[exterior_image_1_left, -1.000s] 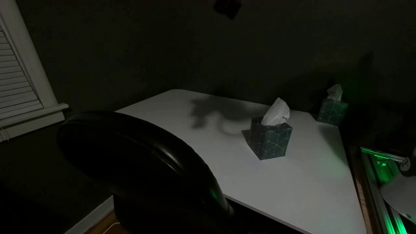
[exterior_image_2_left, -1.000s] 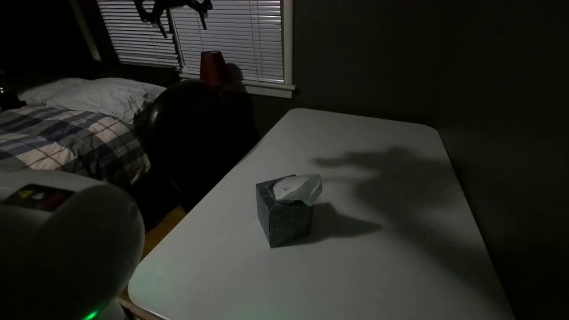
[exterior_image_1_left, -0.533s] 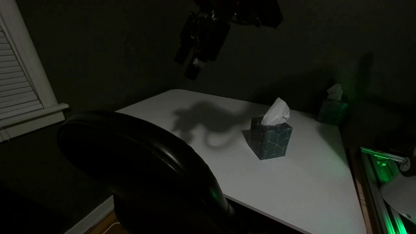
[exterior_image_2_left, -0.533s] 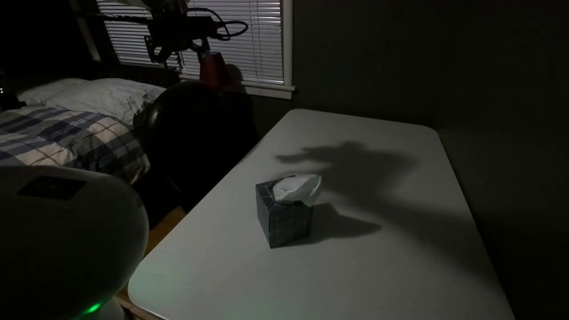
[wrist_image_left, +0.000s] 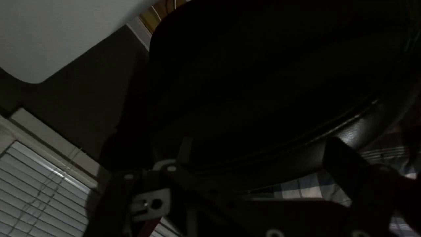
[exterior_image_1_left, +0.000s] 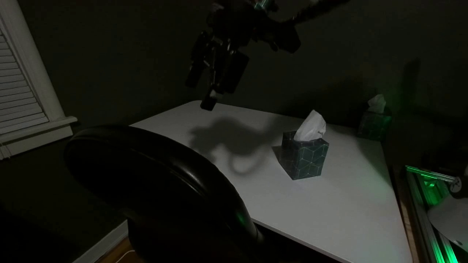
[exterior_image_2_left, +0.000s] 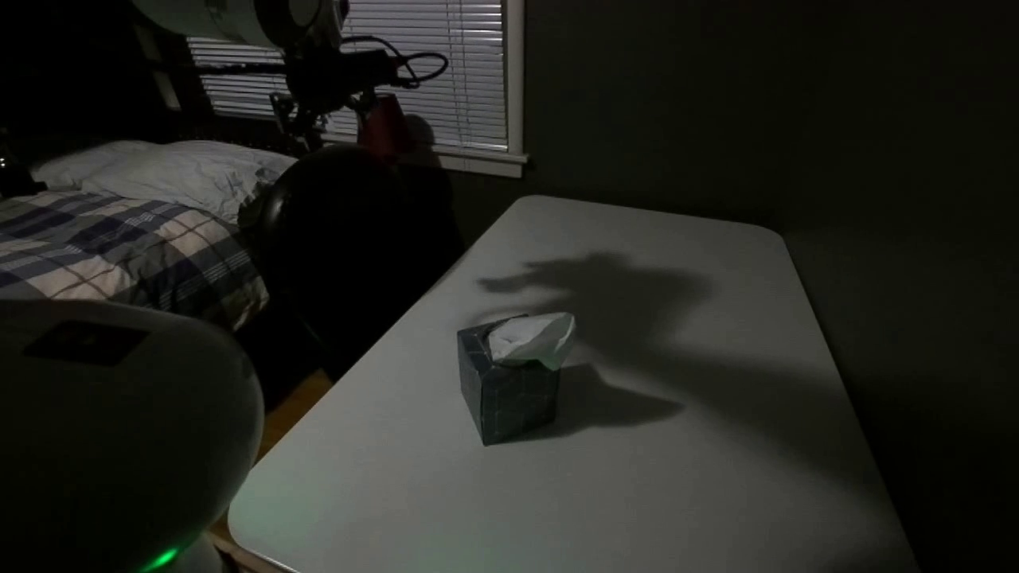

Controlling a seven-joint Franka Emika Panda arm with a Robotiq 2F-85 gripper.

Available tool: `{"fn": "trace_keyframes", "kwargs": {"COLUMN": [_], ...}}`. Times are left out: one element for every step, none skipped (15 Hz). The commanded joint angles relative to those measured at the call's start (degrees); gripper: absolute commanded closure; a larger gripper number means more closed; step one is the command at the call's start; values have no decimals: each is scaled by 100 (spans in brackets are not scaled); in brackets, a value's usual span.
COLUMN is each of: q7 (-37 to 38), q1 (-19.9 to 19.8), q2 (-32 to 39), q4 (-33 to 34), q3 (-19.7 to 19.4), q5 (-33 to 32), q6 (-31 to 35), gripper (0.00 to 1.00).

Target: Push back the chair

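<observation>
Chair [wrist_image_left: 263,82] stands below the fingers [wrist_image_left: 342,161], its rounded backrest [exterior_image_1_left: 157,171] apart from them; they are spread and empty, likely because a push needs no grip, and hang higher than the worktop [exterior_image_1_left: 336,208], presumably to meet that backrest

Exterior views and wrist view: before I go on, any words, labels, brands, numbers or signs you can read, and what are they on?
None can be read.
Dark label on the robot arm, in an exterior view: too dim and blurred to make out.
Tissue box: a pattern of lines, no lettering visible.
Chair: no lettering visible in this dim light.
</observation>
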Motion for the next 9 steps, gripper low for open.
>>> {"fn": "trace_keyframes", "kwargs": {"q7": [-596,-744,-842,-920,-973,-1054,-1071,-1224,-1263], "q1": [-203,-262,-85,-106,-115,-115,-105,-115,-104], "q2": [816,991,1153,1298,1419,1516,1594,1666,1729], "q4": [250,302,341,390,424,459,486,517,544], "q3": [370,465,267,262,210,169,97,110,58], "q5": [-242,-339,-581,-773,-1063,-1242,-1495,-1485,-1657], "q6": [803,1020,1145,1268,1327,1380,1395,1419,1394], "gripper": [0,0,0,0,0,0,0,0,0]}}
